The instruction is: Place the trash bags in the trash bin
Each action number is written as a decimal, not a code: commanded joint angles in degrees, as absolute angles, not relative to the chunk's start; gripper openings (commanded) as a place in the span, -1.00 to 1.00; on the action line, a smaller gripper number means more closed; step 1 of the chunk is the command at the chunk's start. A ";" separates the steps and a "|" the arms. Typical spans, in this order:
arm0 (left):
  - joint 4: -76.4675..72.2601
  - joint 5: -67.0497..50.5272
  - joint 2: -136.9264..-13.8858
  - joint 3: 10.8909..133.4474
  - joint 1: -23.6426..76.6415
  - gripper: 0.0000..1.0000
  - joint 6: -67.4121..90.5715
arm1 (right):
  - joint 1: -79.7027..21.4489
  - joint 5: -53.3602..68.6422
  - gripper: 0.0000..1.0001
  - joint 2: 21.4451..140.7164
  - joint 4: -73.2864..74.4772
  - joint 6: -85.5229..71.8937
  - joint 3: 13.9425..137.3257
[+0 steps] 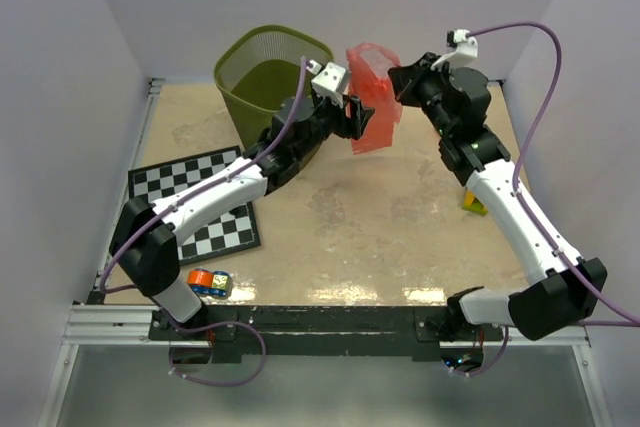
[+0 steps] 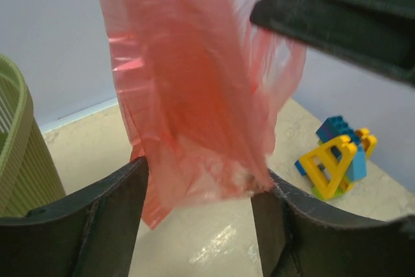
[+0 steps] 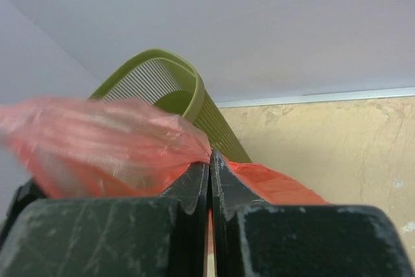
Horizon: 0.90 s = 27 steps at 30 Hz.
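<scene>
Right claw [image 3: 209,160] clamped on trash bag [image 1: 375,97] | left claw [image 2: 198,185] apart | bag beside trash bin [image 1: 240,112]

**Twin arms: build and finish**

The left arm [image 1: 215,187] and right arm [image 1: 515,209] alternate white link shells with rounded black joint housings. A lilac cable [image 1: 527,25] trails along each. Matte black fingers [image 2: 84,225], scuffed grey at the edges, end them. A black base rail [image 1: 330,320] spans 6 o'clock.

Glossy, crinkled plastic trash bag [image 2: 194,95]
</scene>
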<state>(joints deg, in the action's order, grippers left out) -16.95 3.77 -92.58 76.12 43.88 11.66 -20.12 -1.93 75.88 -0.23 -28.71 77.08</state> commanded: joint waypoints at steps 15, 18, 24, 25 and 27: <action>-13.81 0.70 -100.37 90.09 42.81 -1.00 18.63 | -18.99 0.19 -1.00 71.81 -1.14 -28.31 73.30; -11.52 0.26 -98.27 87.99 40.79 -1.00 19.86 | -16.01 -4.91 -1.00 71.63 -0.09 -27.34 73.30; -10.02 -4.13 -92.03 81.40 35.60 -1.00 20.39 | -9.32 -7.73 -1.00 71.37 2.29 -26.81 71.02; -9.67 -4.57 -91.41 80.52 34.99 -1.00 20.39 | -9.06 -7.82 -1.00 71.11 2.37 -26.55 70.58; -9.23 -5.71 -89.83 79.02 33.41 -1.00 20.48 | -8.88 -6.95 -1.00 70.40 2.37 -26.28 69.26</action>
